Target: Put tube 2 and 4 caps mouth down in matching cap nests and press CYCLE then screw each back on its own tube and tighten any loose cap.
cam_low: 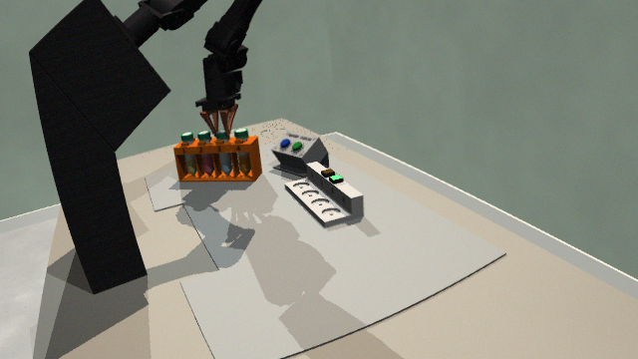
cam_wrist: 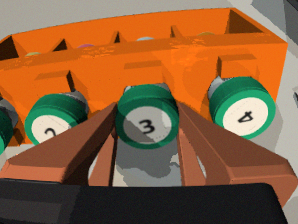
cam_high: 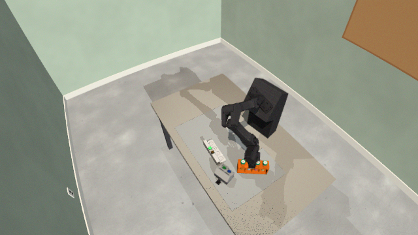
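Wrist view, left to right: cap 2 (cam_wrist: 52, 119) is sitting on its tube, cap 3 (cam_wrist: 147, 116) is being pinched between the gripper (cam_wrist: 147, 137) fingers, cap 4 (cam_wrist: 241, 106) is sitting alongside. All are standing in the orange decapping station (cam_wrist: 166, 56).

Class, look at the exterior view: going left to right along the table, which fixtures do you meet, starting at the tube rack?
Orange tube rack → key desk with blue key then green key → cap tray → its console.

black arm (cam_high: 241, 130) over orange tube rack (cam_high: 253, 167) on grey mat (cam_high: 202, 130)
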